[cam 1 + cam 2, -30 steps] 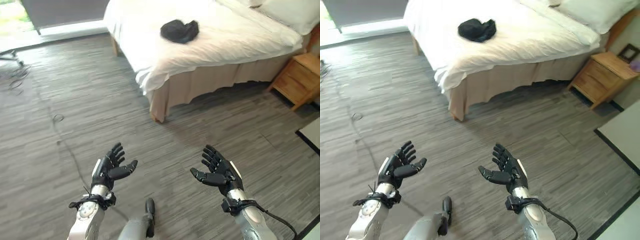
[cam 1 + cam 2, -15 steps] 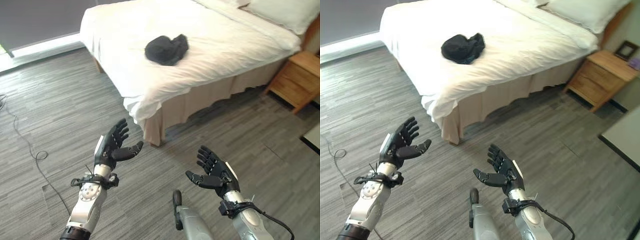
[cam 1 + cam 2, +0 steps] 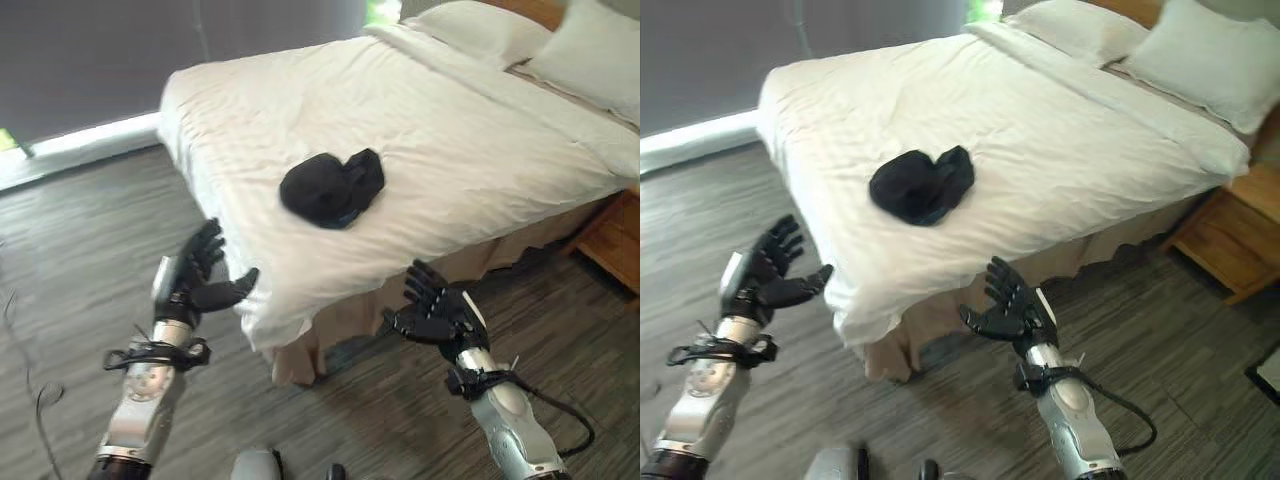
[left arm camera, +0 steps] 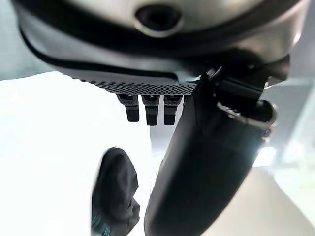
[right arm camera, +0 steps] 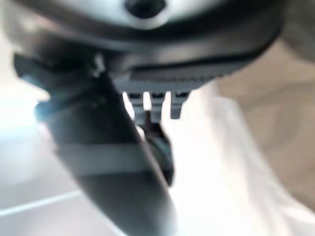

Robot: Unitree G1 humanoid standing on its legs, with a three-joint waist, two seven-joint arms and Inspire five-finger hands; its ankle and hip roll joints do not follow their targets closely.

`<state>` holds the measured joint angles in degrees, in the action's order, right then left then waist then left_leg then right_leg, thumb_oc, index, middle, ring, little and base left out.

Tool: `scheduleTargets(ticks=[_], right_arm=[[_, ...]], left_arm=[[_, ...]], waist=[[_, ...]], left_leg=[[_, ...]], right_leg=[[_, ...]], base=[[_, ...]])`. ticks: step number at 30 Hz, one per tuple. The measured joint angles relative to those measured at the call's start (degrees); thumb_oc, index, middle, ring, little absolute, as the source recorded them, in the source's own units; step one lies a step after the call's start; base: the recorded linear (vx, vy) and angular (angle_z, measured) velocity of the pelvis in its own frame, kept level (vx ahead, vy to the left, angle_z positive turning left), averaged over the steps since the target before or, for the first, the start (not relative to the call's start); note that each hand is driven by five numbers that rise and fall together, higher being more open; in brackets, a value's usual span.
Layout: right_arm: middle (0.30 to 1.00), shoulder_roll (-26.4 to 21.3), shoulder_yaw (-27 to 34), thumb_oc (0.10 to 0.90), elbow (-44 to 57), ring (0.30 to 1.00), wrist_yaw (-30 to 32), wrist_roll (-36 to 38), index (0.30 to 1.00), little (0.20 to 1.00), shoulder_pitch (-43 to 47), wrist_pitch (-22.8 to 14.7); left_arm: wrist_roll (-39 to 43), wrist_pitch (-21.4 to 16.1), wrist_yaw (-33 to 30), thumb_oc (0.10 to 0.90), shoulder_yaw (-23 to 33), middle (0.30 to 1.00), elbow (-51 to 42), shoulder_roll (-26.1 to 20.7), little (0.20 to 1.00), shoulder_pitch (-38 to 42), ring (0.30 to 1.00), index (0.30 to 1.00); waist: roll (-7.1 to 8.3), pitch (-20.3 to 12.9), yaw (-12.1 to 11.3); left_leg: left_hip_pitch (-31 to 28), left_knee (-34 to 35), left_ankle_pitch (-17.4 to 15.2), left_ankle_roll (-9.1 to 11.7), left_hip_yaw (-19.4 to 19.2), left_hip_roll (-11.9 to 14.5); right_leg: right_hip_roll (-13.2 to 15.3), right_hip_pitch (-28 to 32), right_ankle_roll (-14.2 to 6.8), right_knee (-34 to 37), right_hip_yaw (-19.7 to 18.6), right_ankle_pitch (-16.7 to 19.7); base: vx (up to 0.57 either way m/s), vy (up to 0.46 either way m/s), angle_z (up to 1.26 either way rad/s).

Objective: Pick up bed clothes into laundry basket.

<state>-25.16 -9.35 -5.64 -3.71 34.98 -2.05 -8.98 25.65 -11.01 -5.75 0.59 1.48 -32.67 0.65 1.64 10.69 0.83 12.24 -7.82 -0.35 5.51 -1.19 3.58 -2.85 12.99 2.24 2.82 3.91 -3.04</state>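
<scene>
black garment (image 3: 332, 188) bunched on white bed (image 3: 470, 140), beyond and between both hands, left hand (image 3: 192, 283) open, right hand (image 3: 438, 312) open, both empty

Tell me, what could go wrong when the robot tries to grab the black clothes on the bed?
Both the left hand and right hand are open, short of the bed's corner. The black clothes lie further in on the sheet, so the reach may fall short, or the fingers might snag the sheet and drag it too. I can't see a basket nearby, so carrying the clothes off could mean dropping them.
</scene>
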Motion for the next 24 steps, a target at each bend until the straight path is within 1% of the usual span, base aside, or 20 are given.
scheduleTargets(ticks=[1,2,3,4,5,6,7,8,9,10,11,13,14,15,16,17,18,19,20,24], right_arm=[[0.900,-0.37,-0.57,0.800,-0.15,0.900,-0.11,-0.01,0.900,0.900,-0.68,0.13],[0.900,-1.22,-1.43,0.800,0.06,0.900,-0.42,-0.01,0.900,0.900,-1.90,0.22],[0.900,-1.40,-1.54,0.800,-0.01,0.900,-1.41,-0.03,0.900,0.900,-5.32,0.54],[0.900,-1.26,-1.26,0.800,-0.63,0.900,-1.85,-0.11,0.900,0.900,-6.66,1.97],[0.900,-1.11,-1.23,0.800,-0.71,0.900,-2.51,-0.39,0.900,0.900,-7.05,2.30],[0.900,0.71,-0.91,0.800,-0.57,0.900,-3.48,-0.66,0.900,0.900,-8.89,2.52],[0.900,1.26,-0.60,0.800,-0.55,0.900,-3.54,-0.68,0.900,0.900,-9.89,2.45],[0.900,1.65,-0.99,0.800,-0.68,0.900,-3.77,-0.80,0.900,0.900,-10.97,2.78],[0.900,1.72,-1.75,0.800,-0.67,0.900,-4.53,-1.01,0.900,0.900,-11.53,3.24],[0.900,1.67,-2.51,0.800,-0.51,0.900,-5.09,-1.15,0.900,0.900,-11.43,3.62],[0.900,2.00,-2.59,0.800,-0.86,0.900,-5.55,-1.13,0.900,0.900,-11.48,3.77],[0.900,2.09,-2.31,0.800,-0.84,0.900,-5.62,-1.04,0.900,0.900,-11.23,3.80],[0.900,1.85,-2.12,0.800,-0.85,0.900,-5.64,-0.96,0.900,0.900,-11.03,3.91],[0.900,1.61,-2.13,0.800,-0.85,0.900,-5.65,-0.96,0.900,0.900,-10.73,3.97],[0.900,1.40,-2.11,0.800,-0.85,0.900,-5.73,-0.96,0.900,0.900,-10.31,4.06],[0.900,1.37,-1.74,0.800,-0.85,0.900,-5.87,-0.93,0.900,0.900,-9.88,4.06],[0.900,1.35,-1.25,0.800,-0.85,0.900,-6.06,-0.87,0.900,0.900,-9.93,4.06],[0.900,1.17,-1.12,0.800,-0.96,0.900,-6.07,-0.84,0.900,0.900,-9.90,4.09],[0.900,1.04,-1.01,0.800,-1.10,0.900,-6.14,-0.79,0.900,0.900,-9.93,4.18],[0.900,1.06,-1.07,0.800,-3.24,0.900,-6.16,0.06,0.900,0.900,-10.05,4.66]], left_arm=[[-0.34,-0.74,-0.31,0.800,0.31,0.900,-0.24,-0.64,0.900,0.41,0.900,0.900],[-1.02,-1.55,-0.43,0.800,0.83,0.900,-0.49,-1.16,0.900,0.50,0.900,0.900],[-2.25,-1.54,-0.49,0.800,-0.55,0.900,-0.48,-5.03,0.900,3.30,0.900,0.900],[-4.38,-1.79,-0.08,0.800,-1.37,0.900,-0.43,-8.56,0.900,9.77,0.900,0.900],[-5.75,-1.74,-0.09,0.800,-2.60,0.900,0.14,-12.49,0.900,12.82,0.900,0.900],[-10.85,-1.57,0.44,0.800,-11.73,0.900,3.76,-29.36,0.900,28.98,0.900,0.900],[-12.09,-1.96,0.25,0.800,-15.41,0.900,5.48,-30.47,0.900,34.43,0.900,0.900],[-13.49,-1.81,0.44,0.800,-23.40,0.900,8.34,-32.99,0.900,43.82,0.900,0.900],[-14.75,-1.90,0.39,0.800,-31.01,0.900,10.36,-35.52,0.900,51.61,0.900,0.900],[-15.72,-1.93,1.01,0.800,-31.16,0.900,9.80,-36.97,0.900,53.64,0.900,0.900],[-17.49,-2.37,0.84,0.800,-35.42,0.900,11.68,-35.83,0.900,59.98,0.900,0.900],[-19.11,-2.68,1.21,0.800,-37.78,0.900,12.53,-34.50,0.900,62.56,0.900,0.900],[-20.28,-2.71,1.72,0.800,-40.75,0.900,14.29,-32.36,0.900,64.21,0.900,0.900],[-21.49,-2.71,2.37,0.800,-41.63,0.900,15.06,-31.30,0.900,64.24,0.900,0.900],[-21.74,-2.71,2.89,0.800,-43.25,0.900,15.68,-30.73,0.900,64.43,0.900,0.900],[-23.54,-2.69,3.84,0.800,-46.00,0.900,17.46,-29.52,0.900,64.91,0.900,0.900],[-24.00,-2.73,4.45,0.800,-49.86,0.900,20.09,-28.55,0.900,66.54,0.900,0.900],[-24.67,-2.62,5.37,0.800,-53.11,0.900,22.97,-27.68,0.900,68.44,0.900,0.900],[-27.44,-2.02,6.74,0.800,-58.77,0.900,27.71,-26.65,0.900,71.35,0.900,0.900],[-29.49,-1.07,7.58,0.800,-58.87,0.900,30.39,-25.87,0.900,71.35,0.900,0.900]], waist=[[-0.62,-0.37,-0.08],[-1.27,-0.79,-0.02],[-1.68,-2.45,1.79],[-1.96,-2.10,4.29],[-2.34,-1.88,4.40],[-2.40,-1.84,6.64],[-2.35,-1.87,7.15],[-2.05,-2.07,6.22],[-1.75,-2.79,5.75],[-2.19,-3.58,5.85],[-2.57,-4.36,6.35],[-3.67,-5.10,6.34],[-4.65,-5.63,7.03],[-4.93,-5.81,7.47],[-5.08,-5.89,7.91],[-4.98,-5.83,9.12],[-4.86,-5.75,10.23],[-4.75,-5.68,10.57],[-4.63,-5.61,11.26],[-4.12,-5.26,12.38]], left_leg=[[-0.09,0.37,2.58,-1.86,0.87,-0.67],[-0.40,-2.35,6.91,-4.55,0.51,-1.69],[-2.49,-2.24,6.97,-6.92,-0.59,-2.18],[-6.02,4.99,8.42,-8.73,0.96,-2.47],[-8.30,8.70,9.28,-9.32,0.32,-2.43],[-12.21,12.89,9.02,-9.32,-0.25,-4.20],[-13.30,12.89,7.82,-8.72,-0.76,-4.61],[-14.45,12.91,7.08,-8.33,-1.03,-5.16],[-14.79,12.90,6.55,-8.04,-1.12,-5.55],[-15.08,12.90,6.03,-7.46,-1.29,-5.63],[-15.43,12.90,5.26,-7.16,-1.35,-5.92],[-15.39,12.88,5.07,-6.93,-1.63,-5.73],[-15.33,12.88,4.96,-6.76,-1.71,-5.32],[-15.32,12.89,4.93,-6.71,-1.83,-5.05],[-15.28,12.89,4.90,-6.65,-1.97,-4.78],[-15.30,12.91,4.70,-6.37,-2.54,-4.24],[-15.32,12.95,4.53,-6.13,-2.96,-3.92],[-15.32,13.03,4.45,-6.04,-3.05,-3.77],[-15.13,13.11,4.15,-5.60,-3.59,-3.49],[-13.74,13.15,4.42,-5.15,-4.36,-2.98]], right_leg=[[-0.07,1.35,-0.91,-0.06,-0.66,-1.07],[-0.04,3.20,-1.66,-0.06,-1.16,-2.31],[-0.46,4.68,-3.33,-1.94,-1.65,-4.83],[0.90,-1.23,-5.73,-11.37,-1.80,-9.09],[1.94,-2.37,-5.43,-9.33,-2.60,-9.49],[6.89,-6.54,-7.74,-2.27,-4.17,-4.96],[7.88,-6.57,-8.34,-1.33,-4.40,-2.65],[8.76,-6.43,-8.96,-0.97,-4.52,-0.81],[9.33,-6.69,-8.90,-0.97,-4.29,0.68],[9.38,-6.71,-8.82,-0.47,-4.30,1.52],[9.77,-5.72,-7.58,1.07,-4.35,3.07],[9.50,-5.16,-7.20,2.31,-4.40,3.63],[9.04,-5.29,-7.18,2.29,-4.37,3.64],[8.83,-5.40,-7.18,2.29,-4.41,3.63],[8.61,-5.54,-7.18,2.28,-4.46,3.63],[8.14,-5.72,-7.18,2.28,-4.61,3.63],[7.89,-5.85,-7.17,2.30,-4.76,3.63],[7.74,-5.92,-7.17,2.30,-5.00,3.62],[7.48,-6.59,-7.16,2.31,-5.86,3.62],[7.08,-8.15,-6.61,2.31,-6.01,4.00]], base=[[0.21,0.085,-1.04],[0.20,0.092,-0.62],[0.26,0.137,-0.19],[0.25,0.143,-0.05],[0.28,0.181,0.02],[0.16,0.112,-0.07],[0.12,0.085,0.10],[0.06,0.038,0.04],[0.04,0.026,-0.09],[0.06,0.050,-0.11],[0.02,0.037,-0.11],[0.02,0.028,-0.09],[0.02,0.019,-0.11],[0.04,0.024,-0.09],[0.04,0.026,-0.19],[0.04,0.016,-0.17],[0.03,0.015,-0.17],[0.01,0.007,-0.25],[0.00,0.005,-0.31],[0.00,0.000,-0.10]])
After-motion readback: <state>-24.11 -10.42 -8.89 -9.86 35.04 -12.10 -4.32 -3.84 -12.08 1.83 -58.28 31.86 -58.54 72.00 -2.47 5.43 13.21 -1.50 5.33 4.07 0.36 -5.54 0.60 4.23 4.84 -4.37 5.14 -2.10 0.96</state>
